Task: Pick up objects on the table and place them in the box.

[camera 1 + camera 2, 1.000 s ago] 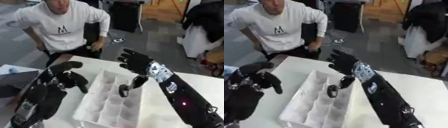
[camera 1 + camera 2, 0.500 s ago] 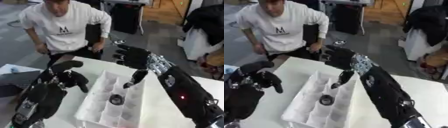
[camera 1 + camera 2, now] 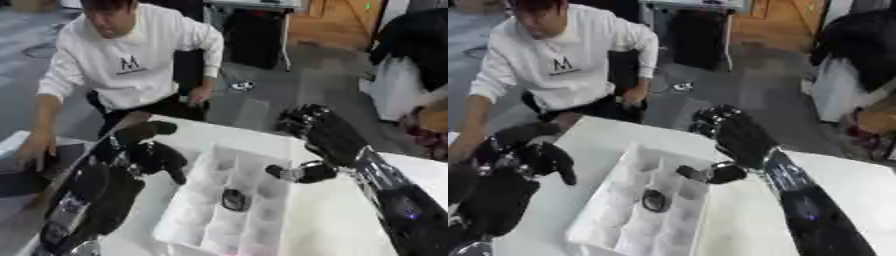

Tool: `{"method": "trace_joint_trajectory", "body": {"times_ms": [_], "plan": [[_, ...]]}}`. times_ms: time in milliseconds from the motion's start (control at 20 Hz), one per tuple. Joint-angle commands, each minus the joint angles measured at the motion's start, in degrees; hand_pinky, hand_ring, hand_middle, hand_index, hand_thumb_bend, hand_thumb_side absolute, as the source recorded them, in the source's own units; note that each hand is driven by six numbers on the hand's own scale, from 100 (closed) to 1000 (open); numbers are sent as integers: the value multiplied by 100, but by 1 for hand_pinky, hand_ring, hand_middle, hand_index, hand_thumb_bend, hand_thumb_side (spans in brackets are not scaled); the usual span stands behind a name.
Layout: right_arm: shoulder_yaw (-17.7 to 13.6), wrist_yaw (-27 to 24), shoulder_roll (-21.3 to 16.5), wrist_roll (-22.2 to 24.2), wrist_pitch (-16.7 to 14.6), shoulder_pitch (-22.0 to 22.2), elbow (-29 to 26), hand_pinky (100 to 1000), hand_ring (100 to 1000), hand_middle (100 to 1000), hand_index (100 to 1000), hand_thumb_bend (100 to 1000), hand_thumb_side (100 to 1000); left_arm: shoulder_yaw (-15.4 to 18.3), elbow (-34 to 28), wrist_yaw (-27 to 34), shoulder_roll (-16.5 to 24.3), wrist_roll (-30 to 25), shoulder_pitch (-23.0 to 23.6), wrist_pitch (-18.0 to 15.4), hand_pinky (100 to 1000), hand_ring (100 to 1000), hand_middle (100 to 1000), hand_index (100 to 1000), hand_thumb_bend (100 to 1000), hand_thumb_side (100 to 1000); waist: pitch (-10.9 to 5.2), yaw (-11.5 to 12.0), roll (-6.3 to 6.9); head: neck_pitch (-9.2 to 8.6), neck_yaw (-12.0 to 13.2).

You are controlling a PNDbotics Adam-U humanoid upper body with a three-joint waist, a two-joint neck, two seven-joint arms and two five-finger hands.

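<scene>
A white box (image 3: 229, 220) divided into several compartments lies on the white table (image 3: 332, 220). A small dark ring-shaped object (image 3: 233, 199) lies in a middle compartment. My right hand (image 3: 319, 135) hovers above the box's far right edge, fingers partly curled, thumb pointing toward the box, holding nothing. My left hand (image 3: 144, 150) is raised left of the box with its fingers curled and nothing in them.
A person in a white sweatshirt (image 3: 131, 60) leans at the table's far left edge, one hand on a dark thing (image 3: 26, 170) at the left. Bare table shows to the right of the box.
The dark object left my right hand and now lies in a box compartment. My right hand has risen and moved to the right. The camera has shifted.
</scene>
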Motion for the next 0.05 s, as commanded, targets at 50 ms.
{"method": "trace_joint_trajectory", "body": {"times_ms": [50], "plan": [[124, -2014, -89, -3, 100, 549, -1436, 451, 545, 611, 701, 445, 979, 86, -118, -62, 97, 42, -34, -18, 554, 648, 833, 875, 266, 715, -36, -16, 65, -224, 31]]}}
